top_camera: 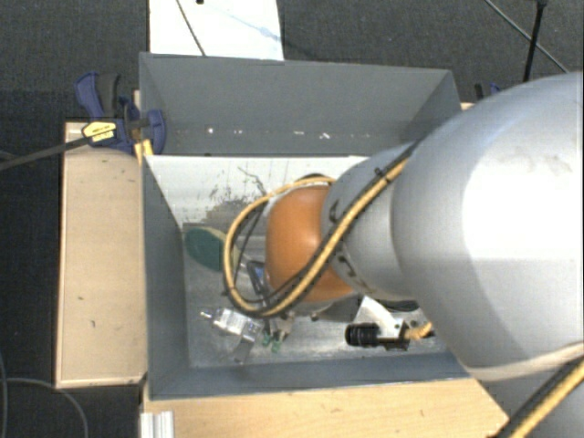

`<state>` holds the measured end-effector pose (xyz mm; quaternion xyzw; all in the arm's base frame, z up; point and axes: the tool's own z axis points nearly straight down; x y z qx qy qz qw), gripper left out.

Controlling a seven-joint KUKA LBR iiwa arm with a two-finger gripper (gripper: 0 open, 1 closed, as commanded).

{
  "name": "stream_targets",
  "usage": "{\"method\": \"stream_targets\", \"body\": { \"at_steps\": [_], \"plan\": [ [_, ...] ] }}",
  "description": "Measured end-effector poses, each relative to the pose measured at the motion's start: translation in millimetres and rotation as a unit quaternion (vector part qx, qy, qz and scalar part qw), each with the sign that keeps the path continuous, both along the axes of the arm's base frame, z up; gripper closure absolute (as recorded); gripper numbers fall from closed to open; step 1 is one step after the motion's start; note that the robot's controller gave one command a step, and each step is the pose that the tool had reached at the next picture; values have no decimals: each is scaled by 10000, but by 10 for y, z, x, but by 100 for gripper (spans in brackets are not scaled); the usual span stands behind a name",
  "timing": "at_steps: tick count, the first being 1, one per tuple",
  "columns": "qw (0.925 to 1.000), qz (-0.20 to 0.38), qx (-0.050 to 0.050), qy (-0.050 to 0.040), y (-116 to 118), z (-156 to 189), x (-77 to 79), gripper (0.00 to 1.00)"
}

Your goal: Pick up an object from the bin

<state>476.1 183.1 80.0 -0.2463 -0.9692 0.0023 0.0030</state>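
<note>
One crumpled silvery piece [226, 321], lower left of frame beside the gripper [265, 328], whose opening I cannot tell, looks light, thin and slippery, so probably best pinched across its bunched middle.

Floor [55, 26]: dark grey carpet, seen left, far and right of the bin [292, 89]. Black cable [36, 154] crosses it from the left edge. Far right: thin black pole [537, 35], thin curved cable [490, 5]. Near left: cable loop [18, 382].
</note>
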Motion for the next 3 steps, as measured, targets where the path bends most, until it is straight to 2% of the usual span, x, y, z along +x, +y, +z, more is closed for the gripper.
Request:
{"method": "stream_targets", "body": {
  "at_steps": [1, 2, 3],
  "plan": [
    [10000, -17, 20, -46, 16, 44, 28, 100],
    [9997, -235, -3, -9, -233, -112, 990, 100],
    [9998, -220, 2, -12, -217, -107, 973, 100]
  ]
}}
